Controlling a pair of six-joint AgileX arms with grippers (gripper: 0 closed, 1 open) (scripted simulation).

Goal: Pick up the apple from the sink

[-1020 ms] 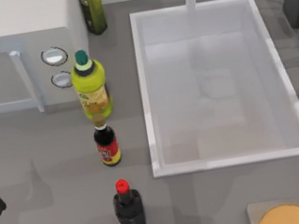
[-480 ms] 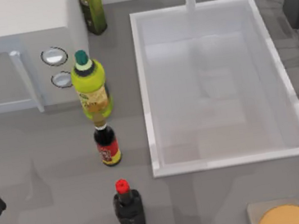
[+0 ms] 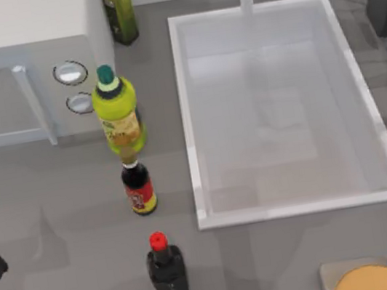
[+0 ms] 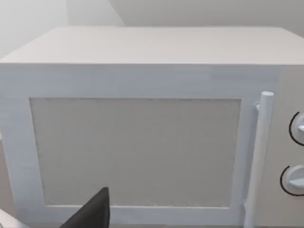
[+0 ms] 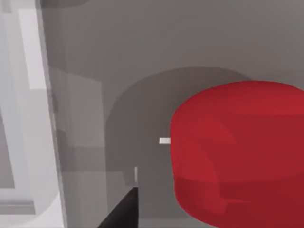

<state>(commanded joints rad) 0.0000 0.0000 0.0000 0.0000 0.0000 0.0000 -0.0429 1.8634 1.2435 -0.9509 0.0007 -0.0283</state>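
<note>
Grey worktop, white sink as landmark. Left of the sink, a row of bottles: yellow green-capped bottle, dark red-labelled bottle, black red-capped bottle; farther left, white microwave. Red apple close under the right wrist camera, over grey surface just beside the sink rim. Right gripper's dark fingertip beside the apple; cannot tell its opening or whether it holds the apple. Left arm parked facing the microwave; gripper state cannot be told.

Grey table with white microwave at its left.
</note>
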